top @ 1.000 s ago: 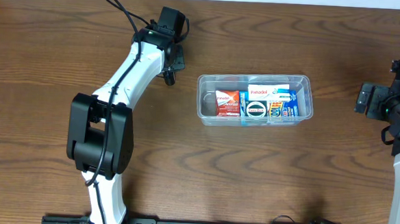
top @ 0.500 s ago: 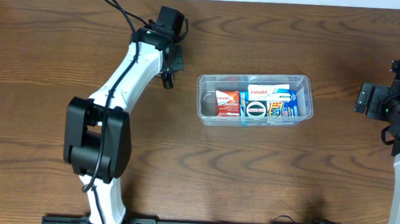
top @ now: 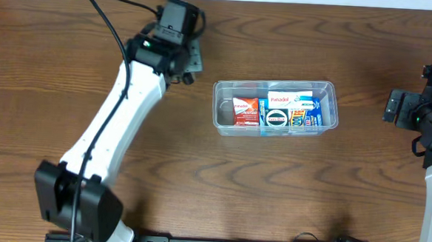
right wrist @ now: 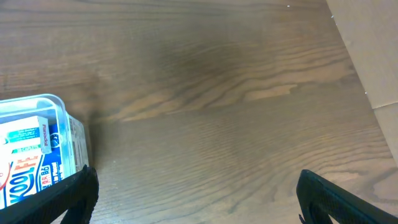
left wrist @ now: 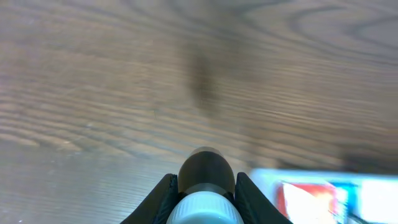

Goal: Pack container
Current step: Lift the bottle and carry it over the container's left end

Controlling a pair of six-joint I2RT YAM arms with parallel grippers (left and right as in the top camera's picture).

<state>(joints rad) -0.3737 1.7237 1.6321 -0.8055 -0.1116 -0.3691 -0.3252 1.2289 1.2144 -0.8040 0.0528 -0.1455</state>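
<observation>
On the table [top: 198, 172] the container [top: 274, 134] sits a little right of centre, its long axis running left to right, with boxes [top: 276, 113] filling its middle and right. The left gripper [left wrist: 206, 186] pinches what looks like a small brown bottle [left wrist: 206, 169] with a white cap. It hangs just off the tub's left short end, toward the table's far edge — so the drop lies to its right and slightly nearer. The right gripper [right wrist: 198, 186], spread wide and empty, sits by the right edge — farther off.

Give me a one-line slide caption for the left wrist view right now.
Left tool grips a dark, white-capped bottle; clear container at lower right.
</observation>
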